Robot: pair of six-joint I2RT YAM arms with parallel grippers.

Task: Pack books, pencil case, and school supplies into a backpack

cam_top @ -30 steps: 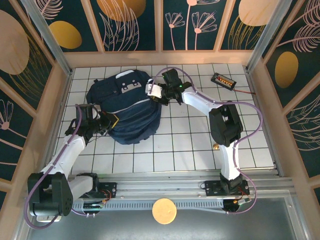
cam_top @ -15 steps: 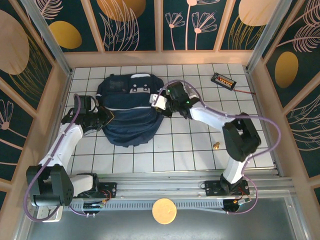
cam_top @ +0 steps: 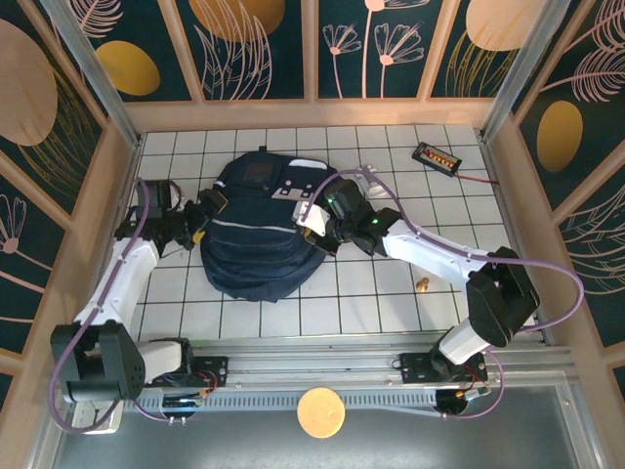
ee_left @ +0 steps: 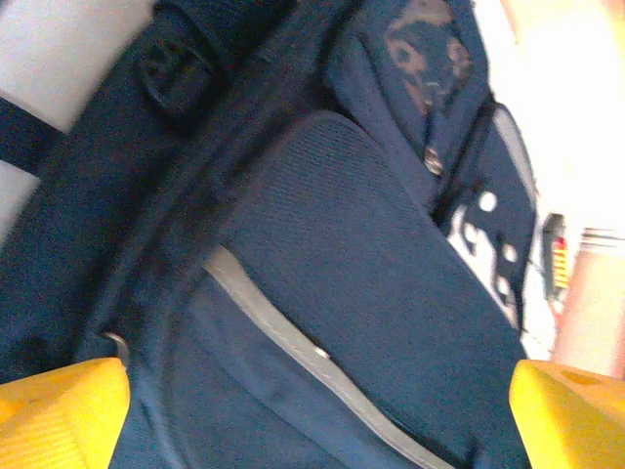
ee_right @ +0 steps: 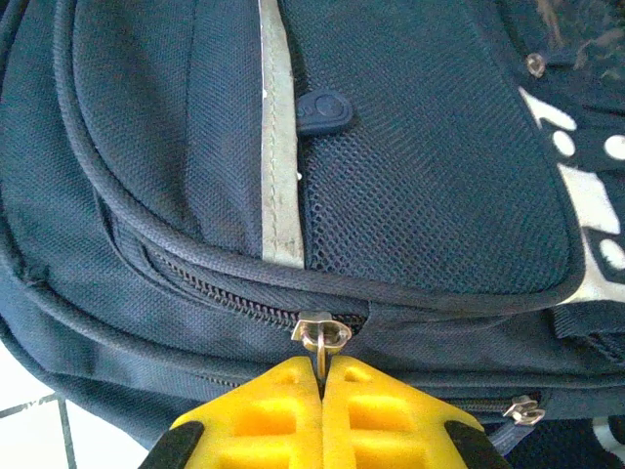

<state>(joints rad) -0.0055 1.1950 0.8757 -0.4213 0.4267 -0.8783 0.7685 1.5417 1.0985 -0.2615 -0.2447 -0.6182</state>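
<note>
1. At the centre-left of the overhead frame, the large dark navy-blue fabric backpack point(cam_top: 256, 239) lies on the white tiled desk point(cam_top: 391, 283), front pockets facing up.
2. Your right gripper point(ee_right: 322, 373) is closed tight on the small silver metal zipper pull point(ee_right: 322, 335), low in the middle of the right wrist view. Its yellow ribbed fingers point(ee_right: 264, 420) meet with only the thin ring between them.
3. Your left gripper point(cam_top: 202, 216) is spread wide and holds nothing. It sits just beside the backpack's left edge in the overhead frame. In the left wrist view its yellow fingers point(ee_left: 59, 415) sit in the two lower corners, with the bag's cloth beyond them.
4. The step in hand looks to me like running the main zip. Draw along the line of the dark coil teeth point(ee_right: 220, 285) rather than away from the bag, or the ring may slip from the pinch.
5. The shell is soft woven cloth and will likely bunch and travel with the slider. Closing the left gripper on the fabric at its side should keep the seam taut.
6. Mind what lies close above the track: the flat pale woven stripe point(ee_right: 278, 147), the open-weave mesh pocket panel point(ee_right: 430, 186) and a rounded rubbery tab point(ee_right: 324, 110).
</note>
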